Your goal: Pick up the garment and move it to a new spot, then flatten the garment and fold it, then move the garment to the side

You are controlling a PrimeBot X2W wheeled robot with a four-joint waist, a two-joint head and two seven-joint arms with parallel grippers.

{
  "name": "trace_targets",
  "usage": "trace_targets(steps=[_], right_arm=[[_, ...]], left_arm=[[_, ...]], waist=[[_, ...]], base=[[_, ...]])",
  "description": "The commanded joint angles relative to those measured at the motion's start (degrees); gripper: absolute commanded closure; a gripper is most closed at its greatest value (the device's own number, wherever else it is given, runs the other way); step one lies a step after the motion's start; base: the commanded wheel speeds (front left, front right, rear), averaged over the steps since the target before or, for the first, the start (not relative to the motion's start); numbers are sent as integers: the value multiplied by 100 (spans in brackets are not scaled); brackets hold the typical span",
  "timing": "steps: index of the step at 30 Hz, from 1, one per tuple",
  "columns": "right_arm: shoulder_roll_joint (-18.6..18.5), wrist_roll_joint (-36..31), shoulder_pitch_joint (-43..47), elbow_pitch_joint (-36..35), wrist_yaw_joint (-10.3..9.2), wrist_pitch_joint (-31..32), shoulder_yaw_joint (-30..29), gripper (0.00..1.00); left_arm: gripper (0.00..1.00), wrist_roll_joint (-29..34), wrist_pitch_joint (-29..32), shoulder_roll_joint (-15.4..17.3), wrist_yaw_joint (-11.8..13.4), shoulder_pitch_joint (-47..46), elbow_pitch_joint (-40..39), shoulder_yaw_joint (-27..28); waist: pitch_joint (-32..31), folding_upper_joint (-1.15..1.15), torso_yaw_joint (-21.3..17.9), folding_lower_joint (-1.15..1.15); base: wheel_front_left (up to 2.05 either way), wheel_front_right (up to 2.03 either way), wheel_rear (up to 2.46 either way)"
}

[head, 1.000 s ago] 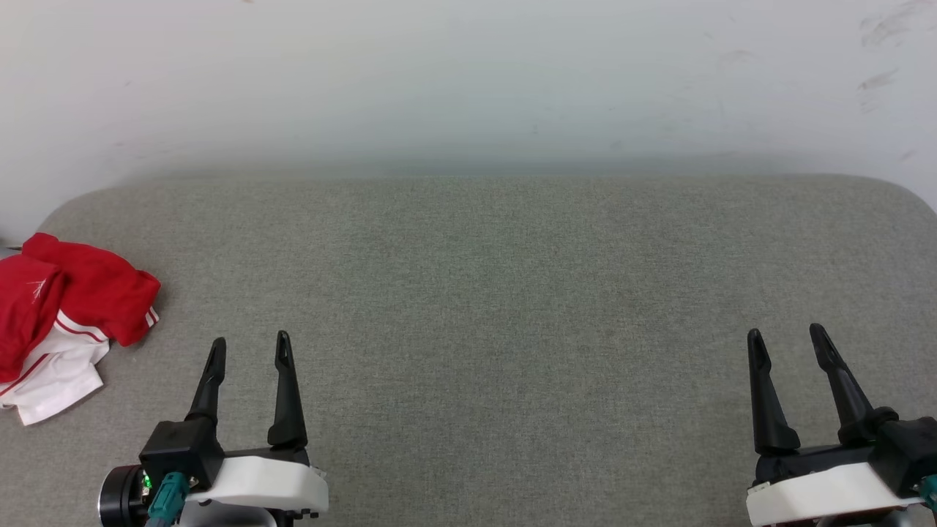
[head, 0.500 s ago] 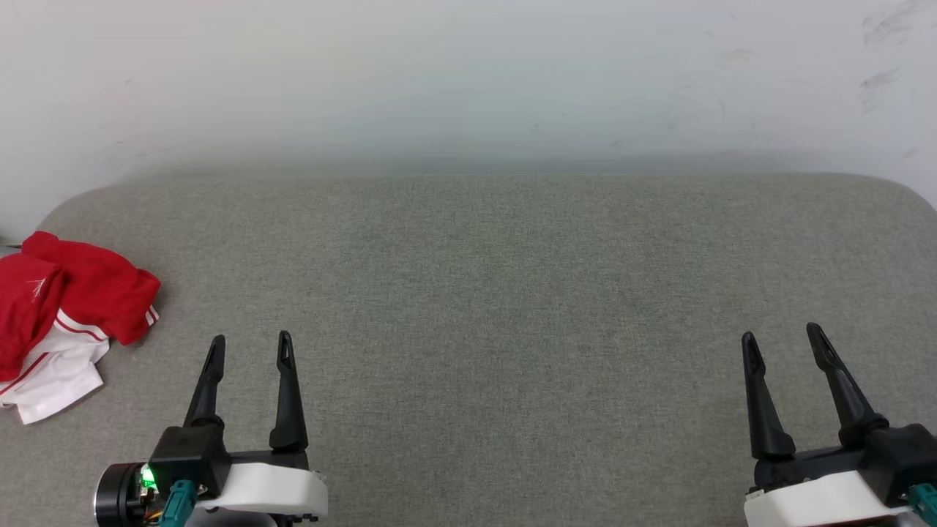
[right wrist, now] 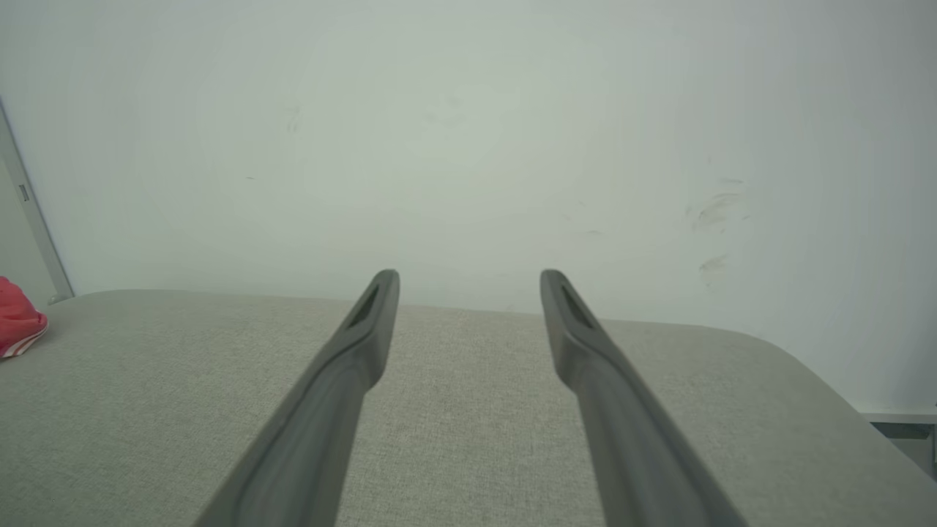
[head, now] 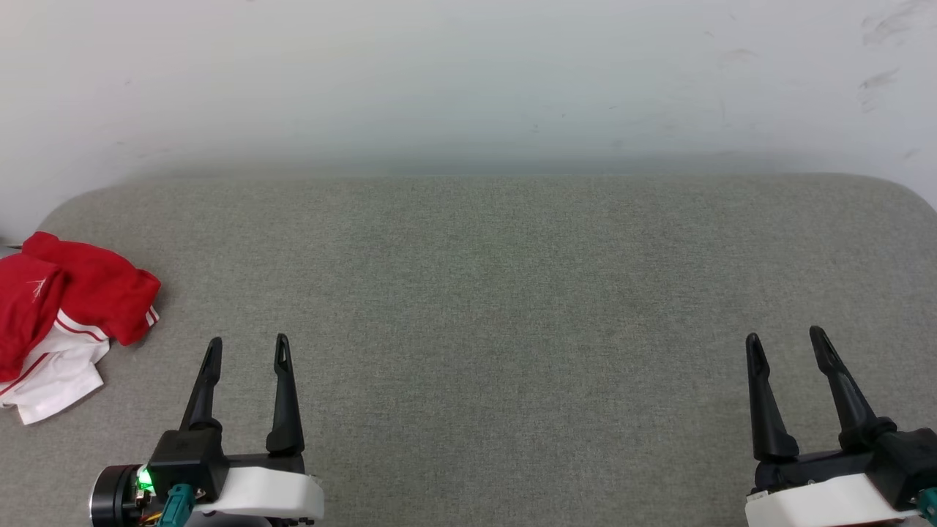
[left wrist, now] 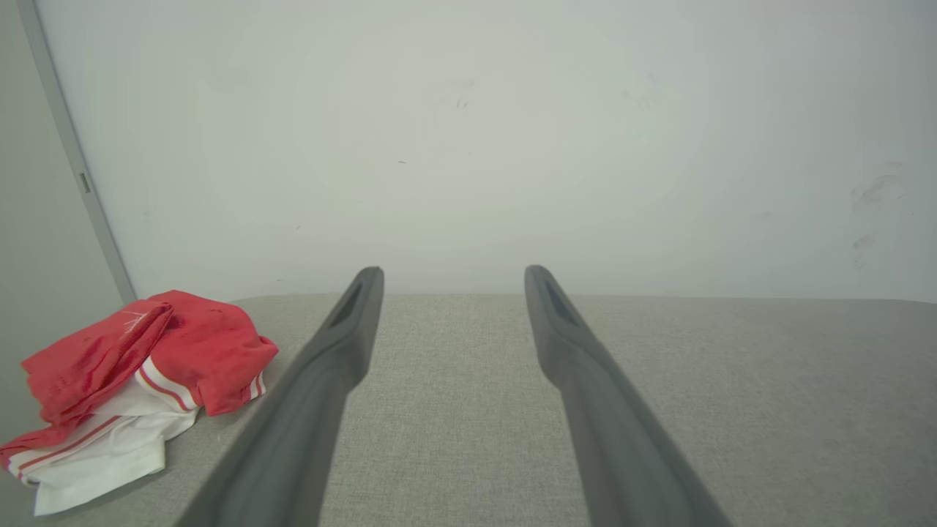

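The garment (head: 62, 315) lies crumpled at the far left edge of the grey padded surface, red on top with white sleeve cloth and striped trim below. In the left wrist view the garment (left wrist: 139, 380) sits left of the fingers, and a red corner of the garment (right wrist: 18, 322) shows at the left edge of the right wrist view. My left gripper (head: 246, 345) hovers open at the lower left, a short way right of the garment and apart from it. At the lower right my right gripper (head: 785, 338) stands open and holds nothing.
The grey padded surface (head: 483, 307) stretches wide between the grippers, with rounded far corners. A pale wall (head: 468, 80) rises right behind it. A grey vertical strip (left wrist: 73, 161) runs up the wall at the left.
Both grippers have shifted only slightly near the bottom edge, the left one a little lower. The garment has not moved.
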Motion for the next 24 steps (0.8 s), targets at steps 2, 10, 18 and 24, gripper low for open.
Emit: trace_targets(steps=[2,10,18,24], right_arm=[[0,94,66,27,-3,-20,-4,0],[0,298,89,129,-3,-19,25,0],[0,391,72,186,-3,-18,8,0],[0,405,74,204,-3,-18,13,0]], left_arm=[[0,-45,-16,-13,-59,65,41,29],[0,-165,-16,-19,-143,75,178,73],[0,-250,-15,-21,-175,73,240,75],[0,-298,-16,-20,-173,69,247,83]], waist=[[-1,0,5,0],[-5,0,12,0],[5,0,9,0],[11,0,1,0]], base=[[0,0,0],[0,0,0],[0,0,0],[0,0,0]])
